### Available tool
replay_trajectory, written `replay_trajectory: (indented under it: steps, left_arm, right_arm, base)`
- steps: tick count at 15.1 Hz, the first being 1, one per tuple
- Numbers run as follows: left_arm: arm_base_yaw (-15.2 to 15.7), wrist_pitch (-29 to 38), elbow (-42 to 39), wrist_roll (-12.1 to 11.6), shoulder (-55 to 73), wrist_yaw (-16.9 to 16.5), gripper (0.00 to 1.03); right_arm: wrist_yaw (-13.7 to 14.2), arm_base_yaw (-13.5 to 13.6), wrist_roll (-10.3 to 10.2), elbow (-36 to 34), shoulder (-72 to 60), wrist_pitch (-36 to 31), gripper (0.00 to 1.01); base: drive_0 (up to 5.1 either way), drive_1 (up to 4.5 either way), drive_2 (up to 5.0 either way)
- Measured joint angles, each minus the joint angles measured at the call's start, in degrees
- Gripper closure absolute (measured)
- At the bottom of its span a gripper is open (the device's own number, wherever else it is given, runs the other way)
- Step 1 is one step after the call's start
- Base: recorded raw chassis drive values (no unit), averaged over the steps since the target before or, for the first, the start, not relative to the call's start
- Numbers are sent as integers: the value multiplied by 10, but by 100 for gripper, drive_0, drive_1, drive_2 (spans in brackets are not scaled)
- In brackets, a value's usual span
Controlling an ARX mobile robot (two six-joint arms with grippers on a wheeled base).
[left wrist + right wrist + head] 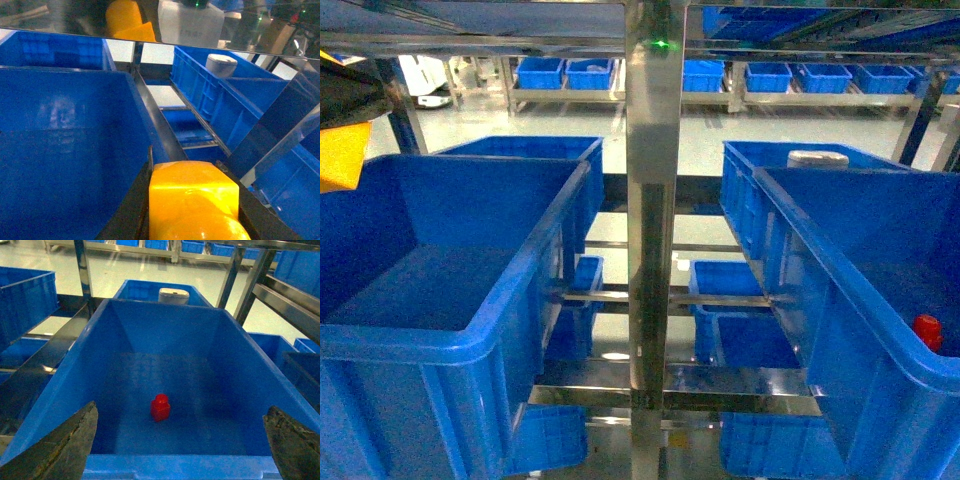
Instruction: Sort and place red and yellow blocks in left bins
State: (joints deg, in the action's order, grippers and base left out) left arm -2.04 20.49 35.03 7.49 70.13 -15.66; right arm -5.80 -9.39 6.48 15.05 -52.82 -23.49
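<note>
The yellow block (192,197) fills the gap between my left gripper's (185,167) black fingers, which are shut on it. It hangs above the large left bin (65,125), whose floor is bare. In the head view the yellow block (340,155) shows at the far left edge, over the left bin's (420,340) rim. The red block (160,407) stands upright on the floor of the right-hand blue crate (175,467); the red block (926,330) also peeks over that crate's wall. My right gripper (182,442) hovers open above the crate's near rim, holding nothing.
A steel shelf post (653,250) stands between the two big crates. A white round container (173,295) sits in the blue crate behind the right one. Another blue crate (520,150) sits behind the left bin. Smaller blue bins (730,280) lie on a lower shelf.
</note>
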Motion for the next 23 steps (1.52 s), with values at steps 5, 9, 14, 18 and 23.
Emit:
replay_trajectory:
  steps: [5,9,14,18,23]
  left_arm:
    - [7,-23,0,0,2,4,77]
    - [43,-46,17,-21,80,-25,77]
    - [88,-29,89,-79,254,-45,77]
    - [106,-50,189,-129,348,-43,77]
    - [130,-100,271,-257,484,-25,77]
  right_arm:
    - [-2,0,-4,2,-9,5,3]
    - [-2,0,-4,2,-7,5,3]
    - [-2,0,-4,2,-7,5,3]
    - [-2,0,-4,2,-7,5,3]
    - [-2,0,-4,2,-7,5,3]
  base:
    - [0,0,0]
    - [0,0,0]
    - [0,0,0]
    - [0,0,0]
    - [0,0,0]
